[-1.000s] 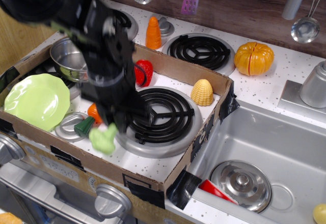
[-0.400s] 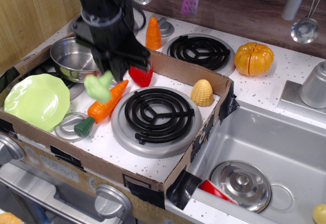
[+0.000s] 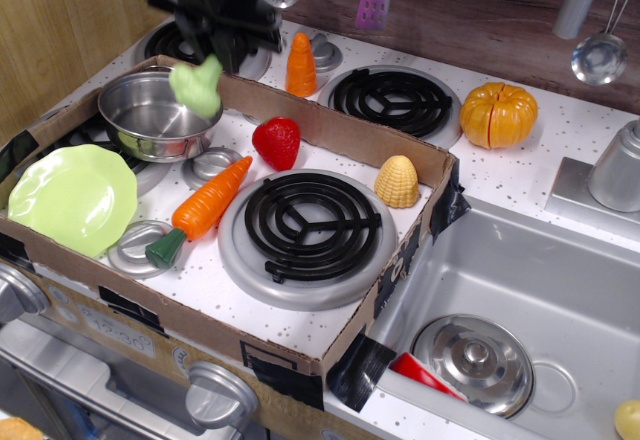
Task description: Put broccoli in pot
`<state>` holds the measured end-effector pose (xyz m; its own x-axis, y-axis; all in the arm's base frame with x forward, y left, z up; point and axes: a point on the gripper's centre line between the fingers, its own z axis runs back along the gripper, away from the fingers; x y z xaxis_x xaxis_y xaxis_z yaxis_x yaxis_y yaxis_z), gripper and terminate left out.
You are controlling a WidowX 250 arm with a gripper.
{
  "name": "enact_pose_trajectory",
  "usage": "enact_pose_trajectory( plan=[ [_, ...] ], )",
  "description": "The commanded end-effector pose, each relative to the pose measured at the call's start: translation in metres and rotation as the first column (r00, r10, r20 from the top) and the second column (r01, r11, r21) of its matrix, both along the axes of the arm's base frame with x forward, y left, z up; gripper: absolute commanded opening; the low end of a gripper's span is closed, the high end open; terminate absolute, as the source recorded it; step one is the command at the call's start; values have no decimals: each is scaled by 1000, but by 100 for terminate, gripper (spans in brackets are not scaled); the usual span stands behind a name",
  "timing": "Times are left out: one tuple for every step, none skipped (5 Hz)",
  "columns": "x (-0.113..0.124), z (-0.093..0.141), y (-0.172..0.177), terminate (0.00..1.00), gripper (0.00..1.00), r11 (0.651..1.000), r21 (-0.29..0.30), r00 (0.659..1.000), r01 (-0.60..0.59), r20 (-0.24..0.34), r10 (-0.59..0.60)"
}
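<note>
The pale lime-green broccoli (image 3: 197, 85) hangs in the air over the right rim of the shiny steel pot (image 3: 153, 116), which stands at the back left of the cardboard box. My black gripper (image 3: 208, 58) comes down from the top of the frame and is shut on the broccoli's upper end. The fingertips are partly hidden by the broccoli.
A light-green plate (image 3: 72, 198) lies left front. A carrot (image 3: 203, 203), a strawberry (image 3: 277, 143), a corn piece (image 3: 397, 181) and a black burner (image 3: 301, 228) sit in the cardboard box (image 3: 300, 345). An orange cone (image 3: 301, 65), a pumpkin (image 3: 498, 115) and a sink with a lid (image 3: 473, 362) lie beyond.
My gripper has carried the broccoli up and back-left, from the box's front by the burner, past the carrot, to above the pot's rim.
</note>
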<state>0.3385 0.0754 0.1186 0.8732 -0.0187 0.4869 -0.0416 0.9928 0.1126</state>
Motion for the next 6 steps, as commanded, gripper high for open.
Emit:
enact_pose_trajectory(
  plan=[
    [33, 29, 24, 0, 0, 994, 105, 982, 6, 186, -25],
    [34, 24, 34, 0, 0, 990, 140, 975, -13, 223, -19],
    [26, 15, 44, 0, 0, 991, 127, 969, -43, 246, 10],
    [22, 5, 53, 0, 100, 994, 105, 977, -14, 214, -9],
    [21, 2, 53, 0, 100, 995, 96, 978, -3, 209, -17],
    [21, 7, 52, 0, 100, 994, 109, 982, 3, 187, -24]
  ],
)
